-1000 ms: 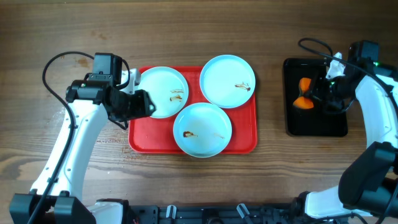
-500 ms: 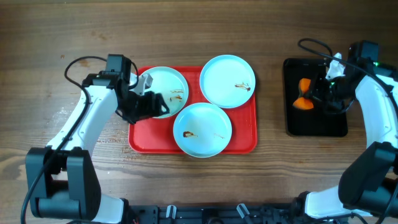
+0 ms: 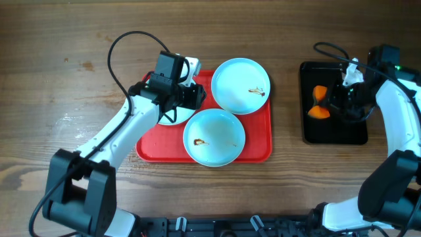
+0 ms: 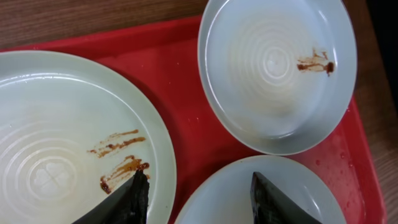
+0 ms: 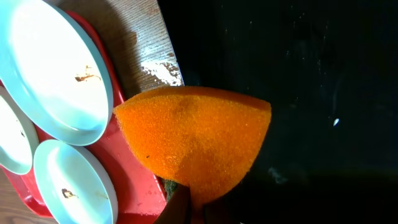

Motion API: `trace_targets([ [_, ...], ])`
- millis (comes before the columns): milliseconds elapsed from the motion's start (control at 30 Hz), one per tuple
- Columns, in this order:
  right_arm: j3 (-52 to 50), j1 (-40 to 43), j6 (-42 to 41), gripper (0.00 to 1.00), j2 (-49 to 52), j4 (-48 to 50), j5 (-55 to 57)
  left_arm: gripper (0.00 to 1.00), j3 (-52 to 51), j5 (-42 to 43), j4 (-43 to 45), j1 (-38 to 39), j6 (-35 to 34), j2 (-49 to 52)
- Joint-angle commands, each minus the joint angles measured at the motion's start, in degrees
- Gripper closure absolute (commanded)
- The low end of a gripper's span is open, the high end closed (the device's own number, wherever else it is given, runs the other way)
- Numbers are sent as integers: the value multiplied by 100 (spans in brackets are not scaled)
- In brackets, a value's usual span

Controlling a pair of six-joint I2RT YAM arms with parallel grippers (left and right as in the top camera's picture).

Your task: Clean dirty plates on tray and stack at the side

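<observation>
Three pale plates lie on the red tray [image 3: 158, 148]: the left one [image 4: 56, 149] with brown smears, the back right one [image 3: 240, 85] and the front one [image 3: 214, 137], each with a small smear. My left gripper [image 3: 193, 99] hovers low over the tray's middle, open, with nothing between its fingers. One fingertip [image 4: 134, 199] is over the left plate's rim, the other over the front plate [image 4: 261, 193]. My right gripper [image 3: 331, 101] is shut on an orange sponge [image 5: 193, 140] above the black tray [image 3: 332, 131].
The black tray stands on the wooden table to the right of the red tray, with a strip of bare wood [image 3: 286, 99] between them. The left arm's cable [image 3: 125, 49] loops over the table behind the red tray.
My left arm has swung right, from the red tray's left edge to above the left plate and the tray's middle. The right arm and sponge have hardly moved.
</observation>
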State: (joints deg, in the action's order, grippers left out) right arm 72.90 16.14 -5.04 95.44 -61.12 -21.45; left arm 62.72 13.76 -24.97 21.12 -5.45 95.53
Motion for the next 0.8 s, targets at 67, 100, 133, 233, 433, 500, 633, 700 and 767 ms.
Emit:
trace_targets([
  [67,111,-44,201,96,-133,-59,-160,48,-2,256,391,9,-170,715],
  [100,111,-44,199,96,-133,-70,-160,48,-2,291,474,42,-168,822],
  [133,111,-44,201,96,-133,-76,-160,46,2,293,551,81,-166,870],
  [233,111,-44,203,96,-133,-133,-160,39,26,321,955,254,-118,881],
  [433,111,-44,210,95,-133,-153,-160,40,28,509,1405,551,-129,933],
  [500,111,-44,212,96,-133,-155,-160,41,28,503,1425,573,-238,1106],
  [633,111,-44,225,96,-133,-164,-162,39,28,133,1453,573,-389,1346],
  [700,111,-44,223,96,-133,-166,-162,40,28,92,1528,573,-411,1349],
  [767,111,-44,225,96,-133,-186,-162,42,28,92,1604,573,-542,1381],
])
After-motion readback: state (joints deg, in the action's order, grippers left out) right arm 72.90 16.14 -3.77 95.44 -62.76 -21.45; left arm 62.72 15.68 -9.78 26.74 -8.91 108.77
